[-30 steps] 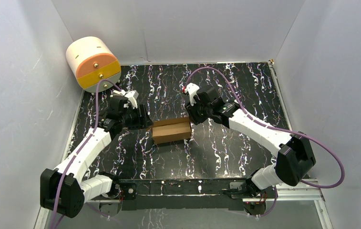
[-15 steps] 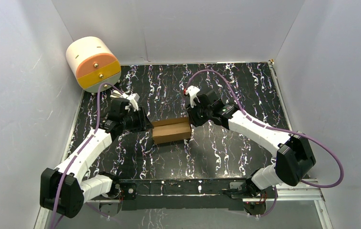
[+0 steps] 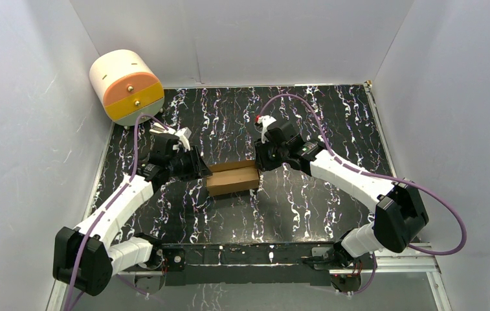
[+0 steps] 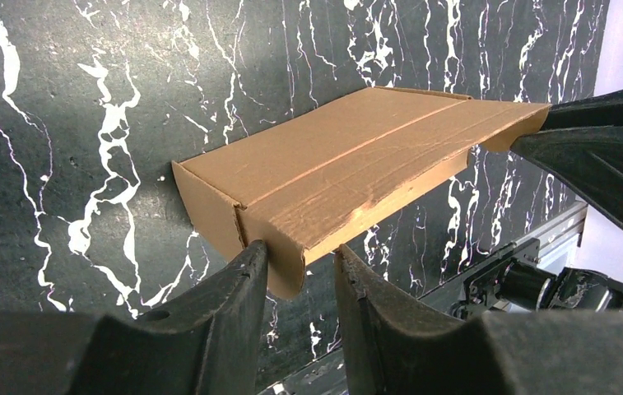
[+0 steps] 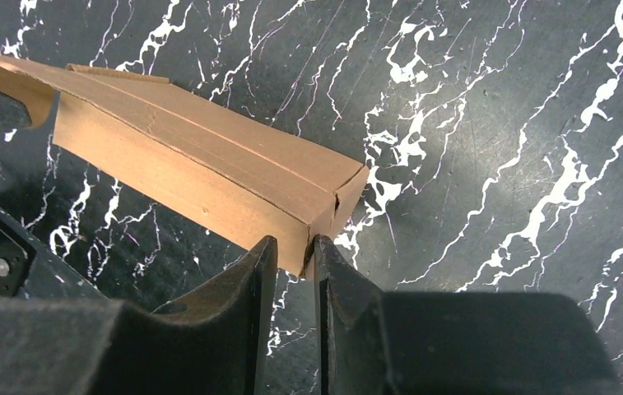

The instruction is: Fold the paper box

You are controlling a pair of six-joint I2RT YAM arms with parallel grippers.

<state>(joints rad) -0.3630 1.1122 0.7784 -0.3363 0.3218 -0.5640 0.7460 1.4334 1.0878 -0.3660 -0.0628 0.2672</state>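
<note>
left hand [image 4: 301, 262] and right hand [image 5: 295, 249] pinch the paper box [image 3: 232, 179] ends.

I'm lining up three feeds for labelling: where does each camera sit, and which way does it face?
Top external: high behind the arm bases, facing down and forward over the table; the left arm and right arm show whole.
Left wrist: on the left arm, looking past the left gripper along the paper box.
Right wrist: on the right arm, looking past the right gripper along the box from its other end.
Shared: both wrist views see the box lengthwise, from opposite ends.
</note>
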